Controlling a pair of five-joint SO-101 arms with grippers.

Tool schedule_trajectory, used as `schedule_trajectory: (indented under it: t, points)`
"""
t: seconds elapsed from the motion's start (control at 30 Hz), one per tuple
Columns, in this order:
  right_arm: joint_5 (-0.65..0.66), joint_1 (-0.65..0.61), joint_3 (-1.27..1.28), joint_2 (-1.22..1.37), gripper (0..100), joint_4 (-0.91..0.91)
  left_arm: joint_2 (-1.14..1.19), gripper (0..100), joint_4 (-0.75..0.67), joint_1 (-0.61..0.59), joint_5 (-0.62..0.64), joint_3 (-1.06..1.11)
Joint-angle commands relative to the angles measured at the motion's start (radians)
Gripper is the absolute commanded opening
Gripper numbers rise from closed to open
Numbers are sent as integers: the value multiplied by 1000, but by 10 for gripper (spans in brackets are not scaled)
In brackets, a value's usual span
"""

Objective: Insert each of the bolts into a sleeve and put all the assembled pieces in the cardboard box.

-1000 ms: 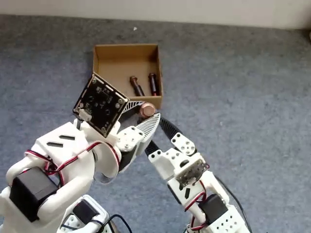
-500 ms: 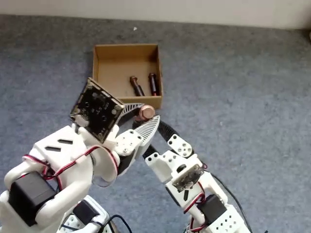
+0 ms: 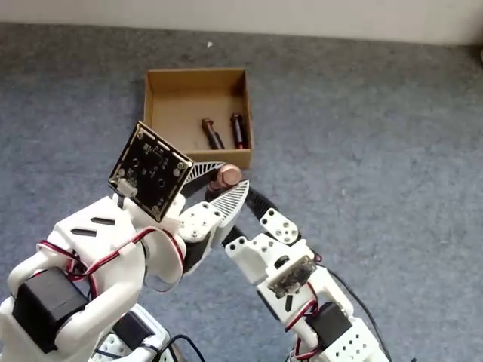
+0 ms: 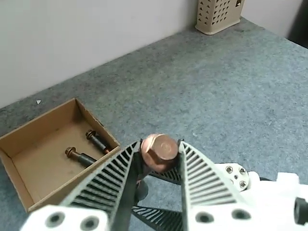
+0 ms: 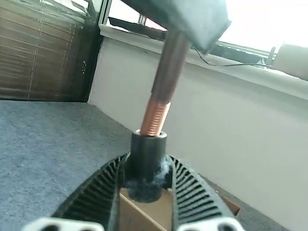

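Pinched tight in the left gripper (image 4: pixel 159 144): a copper bolt (image 4: pixel 160 155), held by its fat round head. Pointing down, with the screw end poked into the top of a black sleeve (image 5: pixel 148 156). Only the tip inside so far, most of the bolt bare above it. Underneath, in the right gripper (image 5: pixel 147 166), the sleeve standing straight up, hugged from both sides by the ribbed fingers (image 5: pixel 103 190). Both grippers close together, one over the other, just in front of the cardboard box (image 3: pixel 153 98) and up off the grey carpet (image 3: pixel 362 136). Inside the box, two put-together pieces, one (image 3: pixel 212 133) beside the other (image 3: pixel 238 130), lying near one side wall and a little apart. Far back by the room's wall, a tan basket (image 4: pixel 217 14) with little holes.
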Motion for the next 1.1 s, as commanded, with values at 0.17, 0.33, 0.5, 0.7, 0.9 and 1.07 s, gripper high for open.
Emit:
schedule_trajectory:
  t: [0.17,0.33,0.5,0.7,0.9,1.07]
  points:
    - [8,-8,107,-30,5,-122,8,8,8,-191,17,8]
    - [8,-8,107,-30,5,-120,8,8,9,-251,15,10]
    - [8,-8,107,-30,5,-120,8,73,8,-277,15,70]
    - [8,-8,107,-30,5,-120,8,264,3,-278,21,140]
    - [5,-8,107,-30,5,-120,8,252,6,-274,21,102]
    - [5,-8,107,-30,5,-120,8,255,8,-272,21,102]
